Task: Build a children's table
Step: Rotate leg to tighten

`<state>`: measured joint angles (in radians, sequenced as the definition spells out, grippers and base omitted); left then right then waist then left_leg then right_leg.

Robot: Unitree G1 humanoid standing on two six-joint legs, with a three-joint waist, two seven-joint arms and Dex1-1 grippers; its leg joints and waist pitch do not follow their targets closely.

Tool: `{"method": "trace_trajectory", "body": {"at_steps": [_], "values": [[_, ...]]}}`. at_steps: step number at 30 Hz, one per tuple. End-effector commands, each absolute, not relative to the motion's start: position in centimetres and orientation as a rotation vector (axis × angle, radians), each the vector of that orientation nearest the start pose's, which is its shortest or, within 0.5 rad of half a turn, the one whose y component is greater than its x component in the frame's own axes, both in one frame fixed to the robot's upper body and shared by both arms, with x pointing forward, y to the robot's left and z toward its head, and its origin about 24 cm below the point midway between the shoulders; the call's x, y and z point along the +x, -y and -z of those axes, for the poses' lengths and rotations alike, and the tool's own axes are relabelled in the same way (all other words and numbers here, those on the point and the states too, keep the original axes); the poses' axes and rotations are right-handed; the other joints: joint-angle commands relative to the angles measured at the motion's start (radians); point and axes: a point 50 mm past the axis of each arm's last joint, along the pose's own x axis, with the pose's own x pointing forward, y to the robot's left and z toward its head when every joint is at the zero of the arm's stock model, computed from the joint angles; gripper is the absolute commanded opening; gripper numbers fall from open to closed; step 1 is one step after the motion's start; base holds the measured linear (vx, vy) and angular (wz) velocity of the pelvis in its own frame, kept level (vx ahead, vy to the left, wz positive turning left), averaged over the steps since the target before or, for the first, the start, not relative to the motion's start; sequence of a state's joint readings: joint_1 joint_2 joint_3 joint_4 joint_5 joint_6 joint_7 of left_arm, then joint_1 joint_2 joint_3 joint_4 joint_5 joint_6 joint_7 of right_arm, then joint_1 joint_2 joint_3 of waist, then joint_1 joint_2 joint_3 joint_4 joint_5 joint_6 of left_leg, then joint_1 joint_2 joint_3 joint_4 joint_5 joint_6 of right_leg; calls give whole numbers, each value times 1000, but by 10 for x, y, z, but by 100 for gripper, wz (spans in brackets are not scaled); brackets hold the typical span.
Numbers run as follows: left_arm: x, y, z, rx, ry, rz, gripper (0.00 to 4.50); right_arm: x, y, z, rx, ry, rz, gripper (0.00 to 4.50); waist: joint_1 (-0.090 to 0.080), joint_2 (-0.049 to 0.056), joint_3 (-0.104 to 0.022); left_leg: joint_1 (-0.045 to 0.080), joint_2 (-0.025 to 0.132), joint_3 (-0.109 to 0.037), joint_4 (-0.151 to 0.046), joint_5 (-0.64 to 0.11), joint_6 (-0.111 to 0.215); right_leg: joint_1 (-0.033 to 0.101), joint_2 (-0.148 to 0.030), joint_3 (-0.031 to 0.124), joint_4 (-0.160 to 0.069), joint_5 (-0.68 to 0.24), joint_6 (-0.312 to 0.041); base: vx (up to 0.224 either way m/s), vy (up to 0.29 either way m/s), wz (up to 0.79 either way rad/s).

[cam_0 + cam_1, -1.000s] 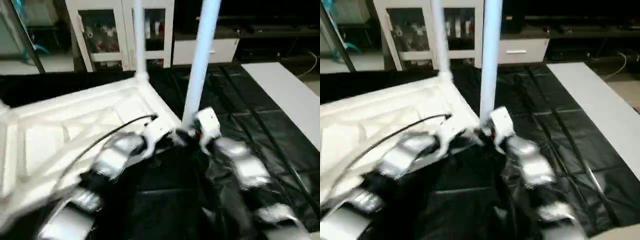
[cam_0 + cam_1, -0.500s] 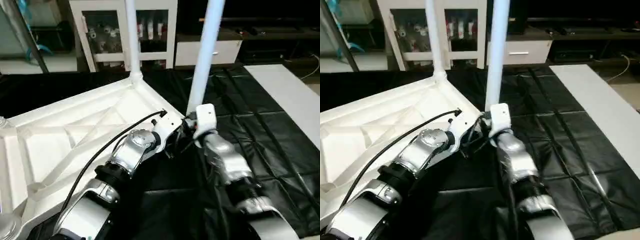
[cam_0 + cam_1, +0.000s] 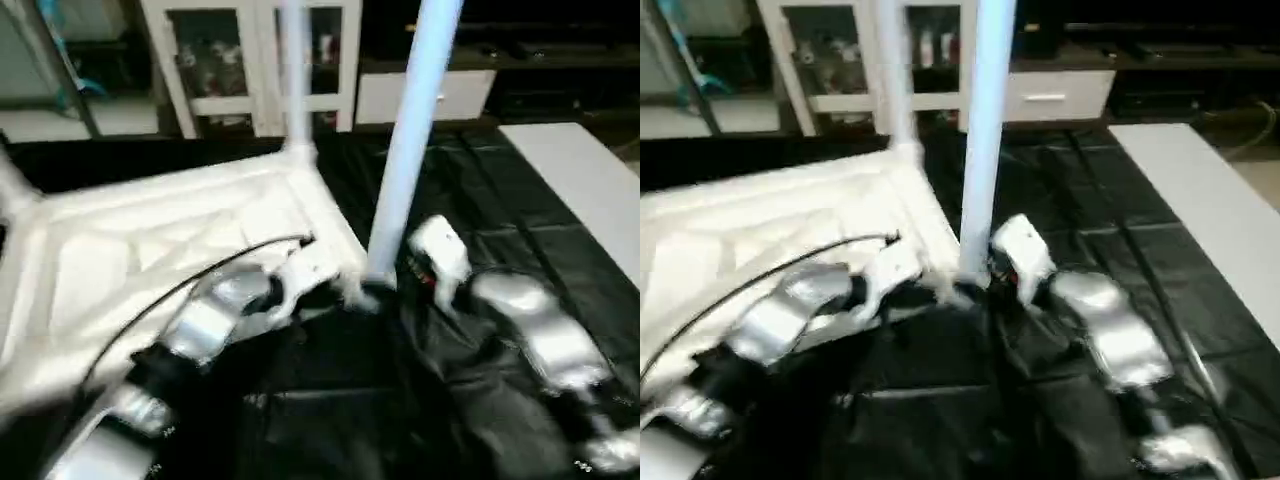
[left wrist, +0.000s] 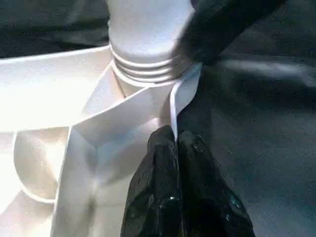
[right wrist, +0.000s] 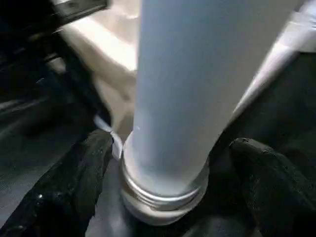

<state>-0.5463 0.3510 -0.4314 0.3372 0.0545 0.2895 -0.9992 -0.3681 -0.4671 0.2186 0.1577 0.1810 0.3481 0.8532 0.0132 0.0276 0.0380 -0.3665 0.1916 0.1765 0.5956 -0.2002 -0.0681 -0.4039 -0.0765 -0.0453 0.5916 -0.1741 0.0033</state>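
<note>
**Leg standing in the near corner, right hand spread around it**

You have the tabletop [image 3: 150, 250] lying upside down on the black sheet [image 3: 480, 220] on the floor, ribbed side up. I count three legs standing in it: the near leg [image 3: 405, 150] in the corner socket just in front of the robot, the far leg [image 3: 293, 70] in the next corner behind, and a third leg at the left corner. At the left edge of the left eye view only the lower end of this third leg shows. One flat white board [image 3: 575, 190] lies apart on the right side of the sheet.

Your left hand [image 4: 174, 148] has its fingers pressed together, and their tips rest at the thin edge of the tabletop just beside the near socket [image 4: 148, 69]. Your right hand [image 5: 165, 187] is spread, with one finger on each side of the base of the near leg, and neither pad seems to touch the tube.

What could go wrong, in my judgement:

- In the wrist views the thread rings at the base of the near leg are not fully inside the socket. If the leg is not turned in completely, it may lean or fall out once nothing holds it.
- If you draw the right hand away sideways, one finger can catch the tube and tilt it.
- The left hand presses near a thin rim; it can slip off, and then the tabletop may slide on the smooth sheet.
</note>
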Motion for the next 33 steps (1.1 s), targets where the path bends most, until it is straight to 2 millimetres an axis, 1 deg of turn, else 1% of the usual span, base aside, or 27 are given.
{"method": "trace_trajectory", "body": {"at_steps": [1, 2, 3, 4, 5, 6, 7, 8, 9, 12, 14, 15, 17, 21, 22, 23, 24, 25, 26, 27, 28, 29, 31, 32, 33], "values": [[292, -96, -40, 537, -539, 1329, 0, 288, 150, -72, -276, -340, -1069, 415, 1, -3, -49, 7, 35, -5, -77, -242, 62, 49, -52, 35, -65, -179, -268, 0, 0, 0], [289, -98, -41, 541, -544, 1351, 0, 285, 154, -73, -287, -357, -1097, 415, 4, -3, -47, 11, 37, -6, -79, -268, 51, 47, -53, 36, -70, -230, -253, 0, 0, 0], [287, -100, -42, 541, -551, 1364, 0, 283, 156, -74, -292, -367, -1115, 415, 3, -5, -47, 12, 38, -6, -79, -279, 46, 45, -53, 37, -71, -250, -249, 0, 0, 0], [283, -103, -42, 546, -563, 1388, 0, 278, 161, -74, -292, -402, -1156, 415, 2, -4, -45, 9, 37, -8, -82, -289, 40, 47, -54, 38, -73, -282, -237, 0, 0, 0], [282, -105, -43, 547, -570, 1394, 0, 276, 162, -74, -295, -413, -1175, 415, 4, -7, -46, 11, 38, -8, -82, -292, 37, 46, -54, 39, -74, -295, -227, 0, 0, 0], [281, -105, -43, 548, -573, 1393, 0, 275, 163, -74, -302, -418, -1183, 415, 4, -6, -46, 11, 39, -8, -82, -288, 37, 45, -54, 39, -73, -291, -227, 0, 0, 0], [280, -106, -43, 548, -576, 1392, 0, 274, 164, -74, -306, -422, -1181, 415, 3, -5, -46, 9, 37, -7, -80, -275, 38, 44, -53, 39, -73, -276, -229, 0, 0, 0], [279, -107, -43, 548, -582, 1394, 0, 277, 164, -72, -319, -416, -1157, 415, 2, -4, -47, 8, 36, -7, -80, -271, 38, 43, -53, 38, -73, -273, -231, 0, 0, 0], [279, -107, -43, 548, -582, 1394, 0, 277, 164, -72, -320, -415, -1154, 415, 2, -6, -48, 8, 34, -6, -78, -264, 37, 43, -52, 38, -72, -271, -231, 0, 0, 0], [278, -107, -44, 548, -588, 1402, 0, 282, 163, -69, -337, -413, -1127, 415, 2, -4, -50, 7, 34, -7, -77, -249, 36, 45, -52, 38, -71, -260, -231, 0, 0, 0], [278, -107, -44, 549, -589, 1403, 0, 283, 162, -69, -339, -414, -1120, 415, 1, -4, -51, 6, 34, -8, -77, -237, 35, 45, -51, 36, -68, -237, -238, 0, 0, 0], [277, -107, -44, 549, -589, 1404, 0, 283, 162, -69, -336, -415, -1122, 415, 2, -2, -52, 7, 34, -8, -76, -231, 37, 47, -51, 37, -66, -218, -243, 0, 0, 0], [276, -107, -45, 549, -591, 1406, 0, 283, 160, -70, -323, -415, -1137, 415, 1, -3, -53, 6, 34, -7, -74, -216, 45, 49, -51, 37, -62, -183, -252, 0, 0, 0], [276, -106, -45, 548, -592, 1407, 0, 281, 156, -67, -297, -430, -1177, 415, 2, -3, -53, 6, 33, -6, -73, -210, 50, 50, -51, 36, -62, -176, -259, 0, 0, 0], [276, -105, -45, 548, -593, 1407, 0, 281, 155, -67, -296, -435, -1187, 398, 1, -3, -53, 7, 33, -6, -73, -214, 50, 49, -51, 36, -62, -181, -261, 0, 0, 0], [275, -105, -45, 548, -593, 1407, 0, 280, 155, -66, -297, -438, -1194, 398, 2, -3, -53, 7, 33, -6, -73, -221, 49, 50, -50, 35, -63, -190, -260, 0, 0, 0], [275, -105, -45, 548, -594, 1407, 0, 279, 154, -65, -298, -446, -1209, 380, 2, -4, -53, 7, 33, -6, -73, -221, 49, 50, -50, 35, -63, -191, -259, 0, 0, 0], [275, -105, -45, 547, -594, 1406, 0, 278, 154, -64, -298, -452, -1220, 380, 2, -4, -52, 7, 33, -6, -74, -222, 48, 50, -50, 35, -63, -193, -258, 0, 0, 0], [275, -105, -45, 547, -595, 1406, 0, 278, 154, -63, -297, -454, -1224, 377, 2, -4, -53, 7, 34, -6, -73, -217, 49, 51, -51, 36, -63, -189, -257, 0, 0, 0], [275, -105, -45, 547, -595, 1406, 0, 277, 154, -63, -297, -455, -1227, 355, 2, -4, -53, 7, 34, -7, -73, -214, 49, 51, -51, 36, -62, -185, -257, 0, 0, 0], [275, -105, -45, 547, -595, 1406, 0, 277, 154, -63, -296, -457, -1229, 355, 2, -5, -54, 7, 34, -6, -72, -208, 50, 51, -50, 36, -61, -177, -258, 0, 0, 0], [275, -105, -45, 547, -595, 1405, 0, 277, 154, -62, -294, -459, -1234, 344, 3, -4, -54, 7, 33, -6, -72, -204, 51, 51, -51, 36, -61, -172, -261, 0, 0, 0], [275, -104, -45, 547, -596, 1405, 0, 277, 153, -61, -291, -461, -1234, 326, 2, -6, -54, 7, 33, -6, -72, -202, 52, 51, -50, 36, -61, -173, -262, 0, 0, 0], [275, -104, -45, 546, -595, 1404, 0, 278, 153, -61, -290, -459, -1233, 326, 3, -5, -55, 6, 33, -6, -71, -197, 53, 52, -51, 36, -60, -168, -263, 0, 0, 0], [275, -104, -45, 546, -595, 1404, 0, 280, 152, -62, -288, -456, -1229, 309, 3, -5, -55, 6, 33, -5, -71, -195, 54, 52, -51, 36, -60, -166, -263, 0, 0, 0]]}}
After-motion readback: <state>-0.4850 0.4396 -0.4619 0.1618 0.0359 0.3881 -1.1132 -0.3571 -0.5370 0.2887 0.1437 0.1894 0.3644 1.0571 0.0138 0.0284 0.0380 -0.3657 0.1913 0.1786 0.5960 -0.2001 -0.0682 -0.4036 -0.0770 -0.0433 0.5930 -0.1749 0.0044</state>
